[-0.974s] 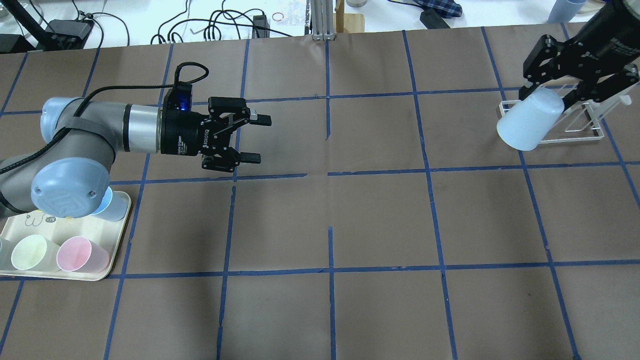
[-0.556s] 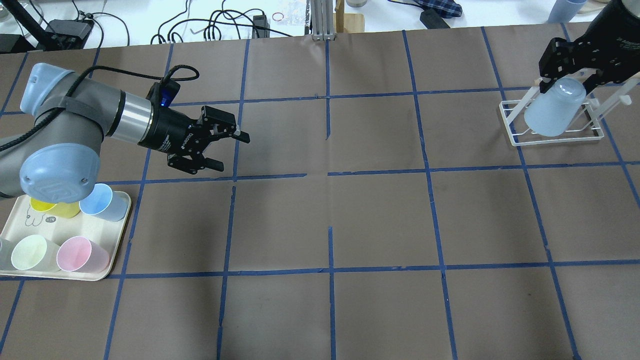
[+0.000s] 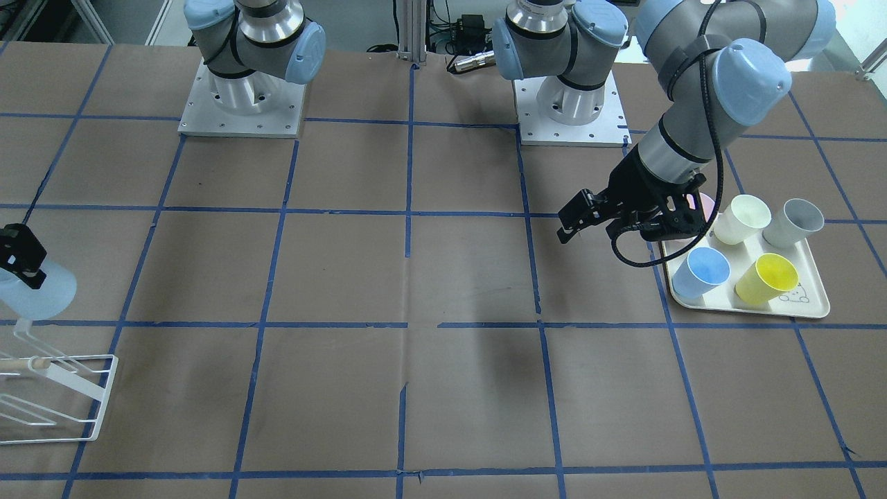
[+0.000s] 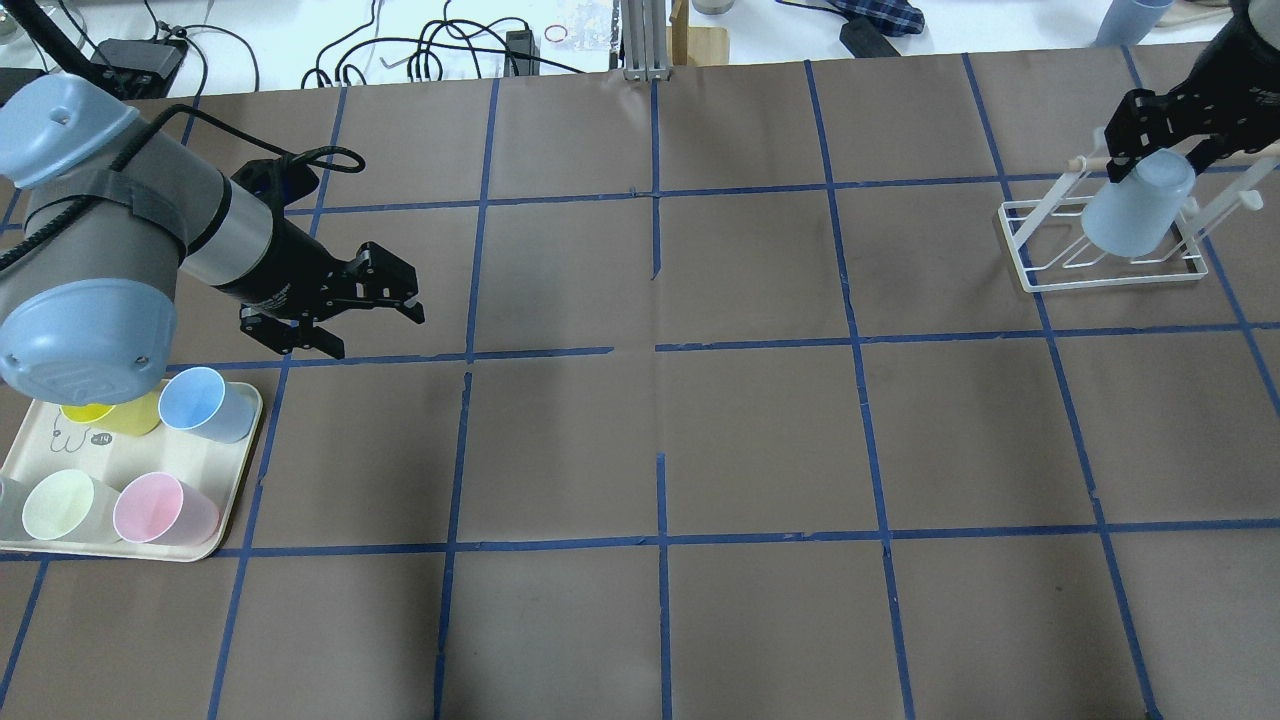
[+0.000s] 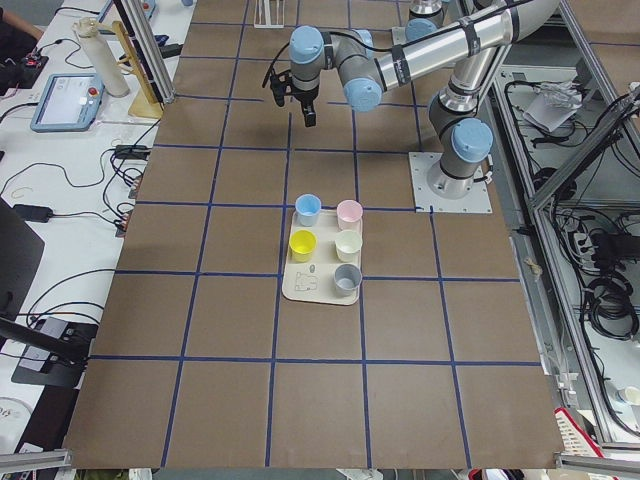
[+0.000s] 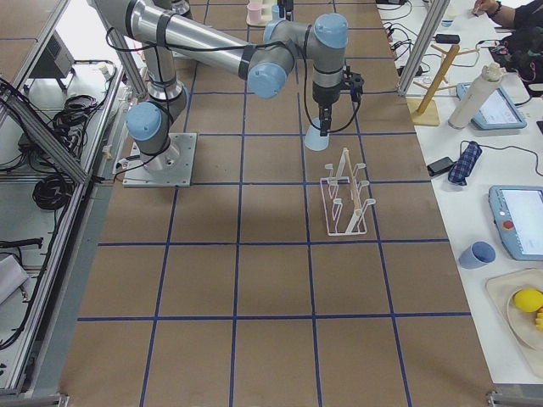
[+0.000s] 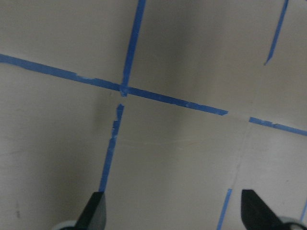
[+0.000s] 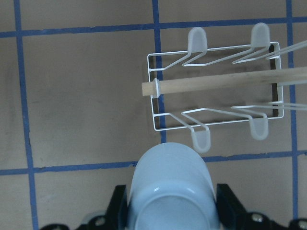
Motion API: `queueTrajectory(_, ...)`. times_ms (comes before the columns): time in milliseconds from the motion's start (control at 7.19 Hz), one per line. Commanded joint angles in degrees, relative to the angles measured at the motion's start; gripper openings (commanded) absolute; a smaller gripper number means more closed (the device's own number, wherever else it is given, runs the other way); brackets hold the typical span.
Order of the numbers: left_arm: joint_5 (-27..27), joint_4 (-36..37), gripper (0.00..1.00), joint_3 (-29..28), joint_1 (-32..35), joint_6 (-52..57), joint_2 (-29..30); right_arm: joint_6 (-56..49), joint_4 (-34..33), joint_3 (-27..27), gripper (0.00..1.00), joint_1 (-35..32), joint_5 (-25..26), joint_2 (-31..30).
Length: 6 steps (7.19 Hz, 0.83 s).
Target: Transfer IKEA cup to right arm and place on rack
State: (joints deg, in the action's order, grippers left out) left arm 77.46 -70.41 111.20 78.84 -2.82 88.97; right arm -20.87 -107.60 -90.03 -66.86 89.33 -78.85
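Observation:
The IKEA cup (image 4: pixel 1135 215), a pale sky-blue tumbler, hangs upside down in my right gripper (image 4: pixel 1150 165), which is shut on it near its base. It is held in the air by the dowel end of the white wire rack (image 4: pixel 1030 270) and touches no peg. The right wrist view shows the cup's base (image 8: pixel 170 191) between the black fingers, with the rack (image 8: pixel 153 96) and its wooden dowel (image 8: pixel 225 81) below. My left gripper (image 4: pixel 375 330) is open and empty, high over the table at the left, close to the tray.
A cream tray (image 4: pixel 130 545) at the front left holds a deeper blue cup (image 4: pixel 205 403), a yellow cup (image 3: pixel 766 277), a pink cup (image 4: pixel 160 508), a pale green cup (image 4: pixel 60 505) and a grey cup (image 3: pixel 797 222). Cables and tools lie beyond the table's far edge.
My right gripper has carried the cup further right and down toward the rack's end, turning it more fully upside down. My left arm has drawn back left toward the tray, still open.

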Motion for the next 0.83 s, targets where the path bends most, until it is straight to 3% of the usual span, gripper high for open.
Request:
queueTrajectory(0,7.2,-5.0,1.00,-4.6,1.7,0.3,-1.5,-2.1,-2.7,0.1,0.07,0.9,-0.2,2.8)
queueTrajectory(278,15.8,-17.2,1.00,-17.1,6.5,0.3,-0.5,-2.2,-3.5,0.6,0.07,1.0,-0.4,3.3)
queueTrajectory(695,16.8,-19.8,1.00,-21.7,10.6,0.3,-1.9,-3.1,-4.0,0.4,0.07,1.5,-0.6,4.0)
